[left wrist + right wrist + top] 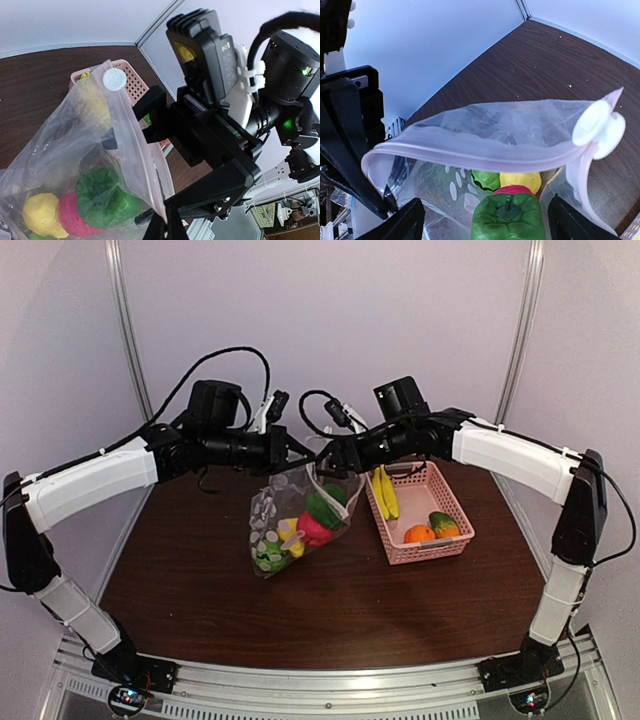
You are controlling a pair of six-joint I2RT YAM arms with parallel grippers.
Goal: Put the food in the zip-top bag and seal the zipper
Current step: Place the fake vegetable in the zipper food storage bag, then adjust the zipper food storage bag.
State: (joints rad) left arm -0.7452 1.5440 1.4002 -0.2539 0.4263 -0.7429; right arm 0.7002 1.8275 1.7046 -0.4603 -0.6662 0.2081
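The left gripper (161,222) pinched the zip-top bag (290,525), the right gripper (487,212) gaped empty over its mouth, needing a straight exit past the zipper (470,150).

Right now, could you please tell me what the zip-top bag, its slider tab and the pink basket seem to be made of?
The zip-top bag looks like thin clear plastic film: it crinkles, and the food shows through. Its slider tab appears to be hard, matte white plastic. The basket seems rigid moulded plastic, pink, with latticed walls.

Pink basket (430,551) on brown table (200,570); white walls (330,320).
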